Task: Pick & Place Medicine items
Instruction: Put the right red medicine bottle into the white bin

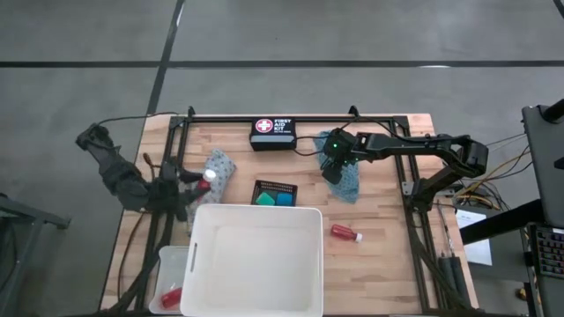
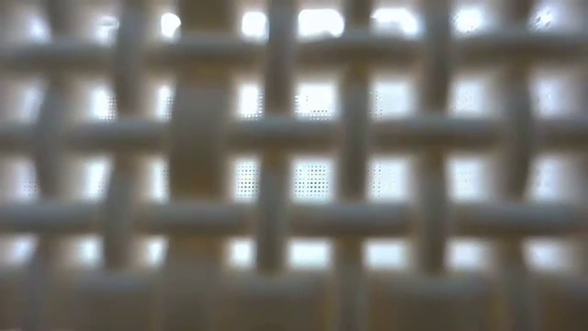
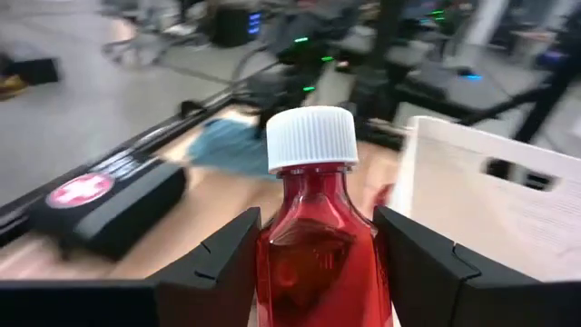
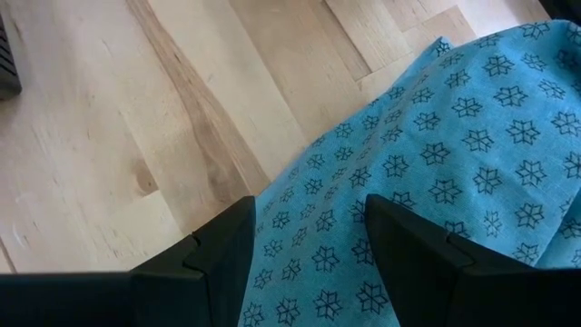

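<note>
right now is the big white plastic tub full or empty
Empty: the high view shows only bare white floor inside the big white plastic tub.

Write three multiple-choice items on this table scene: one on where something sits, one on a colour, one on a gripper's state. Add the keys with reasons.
1. Where does the black mesh tray sit?
A. Just beyond the far rim of the big white tub
B. On top of the first aid kit
C. Off the table on the floor

2. What colour is the cap of the bottle between the left gripper's fingers?
A. Black
B. White
C. Green

3. What is the right gripper doing?
A. Holding a red bottle
B. Parked off the table
C. Poised over the teal cloth, fingers astride a fold

Key: 1 A, the high view shows the tray right behind the tub's rim. 2 B, the left wrist view shows a ribbed white cap. 3 C, the right wrist view shows patterned teal fabric between the fingers.
</note>
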